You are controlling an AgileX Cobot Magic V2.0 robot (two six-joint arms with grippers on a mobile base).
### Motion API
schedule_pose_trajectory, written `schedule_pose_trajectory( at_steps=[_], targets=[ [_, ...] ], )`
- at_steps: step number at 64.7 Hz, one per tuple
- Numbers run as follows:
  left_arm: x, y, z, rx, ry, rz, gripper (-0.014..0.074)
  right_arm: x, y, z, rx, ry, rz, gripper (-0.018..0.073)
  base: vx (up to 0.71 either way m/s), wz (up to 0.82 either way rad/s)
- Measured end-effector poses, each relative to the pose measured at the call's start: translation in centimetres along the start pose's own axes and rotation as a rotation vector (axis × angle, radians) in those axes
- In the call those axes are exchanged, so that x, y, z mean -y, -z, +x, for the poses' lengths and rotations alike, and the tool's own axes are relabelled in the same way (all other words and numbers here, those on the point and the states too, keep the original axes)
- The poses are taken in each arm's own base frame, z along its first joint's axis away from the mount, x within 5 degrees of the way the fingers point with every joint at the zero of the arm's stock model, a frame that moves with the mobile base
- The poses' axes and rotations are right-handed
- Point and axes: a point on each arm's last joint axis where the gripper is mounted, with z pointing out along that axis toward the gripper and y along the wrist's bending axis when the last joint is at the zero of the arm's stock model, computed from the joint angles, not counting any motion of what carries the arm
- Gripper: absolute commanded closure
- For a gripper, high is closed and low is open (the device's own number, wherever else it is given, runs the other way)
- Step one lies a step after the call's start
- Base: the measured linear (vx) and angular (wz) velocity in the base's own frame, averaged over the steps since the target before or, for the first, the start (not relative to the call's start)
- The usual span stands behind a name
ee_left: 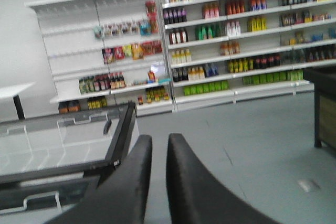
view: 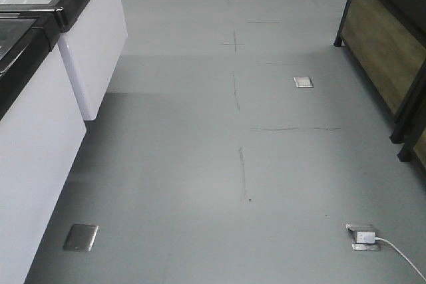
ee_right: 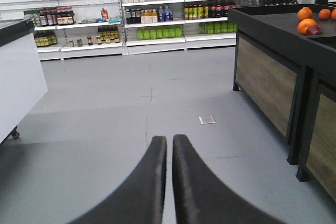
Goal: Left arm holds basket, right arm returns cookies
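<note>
The basket and the cookies are out of view in all three views. In the left wrist view my left gripper [ee_left: 159,139] points over the grey floor beside a glass-topped freezer [ee_left: 52,148]. Its two black fingers stand a narrow slit apart with nothing between them. In the right wrist view my right gripper [ee_right: 169,139] hangs over bare floor, its fingers almost touching and holding nothing. Neither arm shows in the front view.
White freezer cabinets [view: 40,138] line the left, and a black and wood display stand [view: 386,44] stands on the right, with oranges [ee_right: 307,20] on top. Stocked shelves [ee_right: 157,14] fill the far wall. Floor sockets [view: 303,82] dot the aisle, and one [view: 363,237] holds a white plug and cable.
</note>
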Motion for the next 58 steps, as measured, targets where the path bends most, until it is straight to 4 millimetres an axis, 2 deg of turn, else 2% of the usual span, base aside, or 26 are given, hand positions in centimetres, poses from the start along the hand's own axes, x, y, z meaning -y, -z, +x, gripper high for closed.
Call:
schedule_pose_trajectory(
  at_steps=[9, 18, 23, 47, 58],
  targets=[
    [0.3, -2.7, 2.0, -0.121, -0.001, 0.011, 0.0257, 0.0, 0.0, 0.0, 0.0, 0.0, 0.0, 0.0562, 0.0, 0.0],
    [0.4, -4.0, 3.2, -0.19, -0.003, 0.017, 0.0113, 0.0, 0.0, 0.0, 0.0, 0.0, 0.0, 0.0562, 0.0, 0.0],
    [0.5, -4.3, 3.5, -0.209, -0.002, 0.018, 0.0069, 0.0, 0.0, 0.0, 0.0, 0.0, 0.0, 0.0562, 0.0, 0.0],
    [0.5, -4.3, 4.1, -0.27, -0.003, 0.021, 0.0058, 0.0, 0.0, 0.0, 0.001, 0.0, 0.0, 0.0562, 0.0, 0.0],
    [-0.7, -4.3, 4.3, -0.277, 0.056, -0.041, 0.0058, 0.0, 0.0, 0.0, 0.001, 0.0, 0.0, 0.0562, 0.0, 0.0]
  ],
)
